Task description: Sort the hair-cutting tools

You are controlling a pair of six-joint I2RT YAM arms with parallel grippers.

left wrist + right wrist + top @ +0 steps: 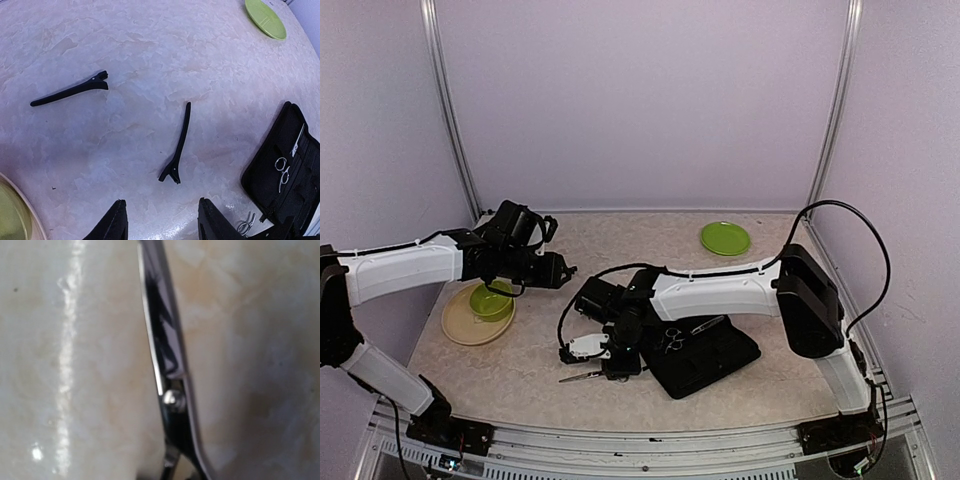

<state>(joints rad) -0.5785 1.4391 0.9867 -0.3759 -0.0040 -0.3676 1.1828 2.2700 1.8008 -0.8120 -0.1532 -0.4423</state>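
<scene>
Two black hair clips (70,90) (179,145) lie on the table ahead of my left gripper (162,222), which is open, empty and hovers above them. In the top view the left gripper (556,270) is beside the green bowl. One pair of silver scissors (282,172) rests on the black case (710,358). My right gripper (618,366) points down at the case's left edge and is still part open around the handle end of the second scissors (580,376). Their blade fills the right wrist view (167,365), low over the table. The right fingers are hidden there.
A green bowl (491,300) sits on a tan plate (458,322) at the left. A green plate (725,238) lies at the back right and also shows in the left wrist view (265,17). A ring handle (245,225) shows beside the case.
</scene>
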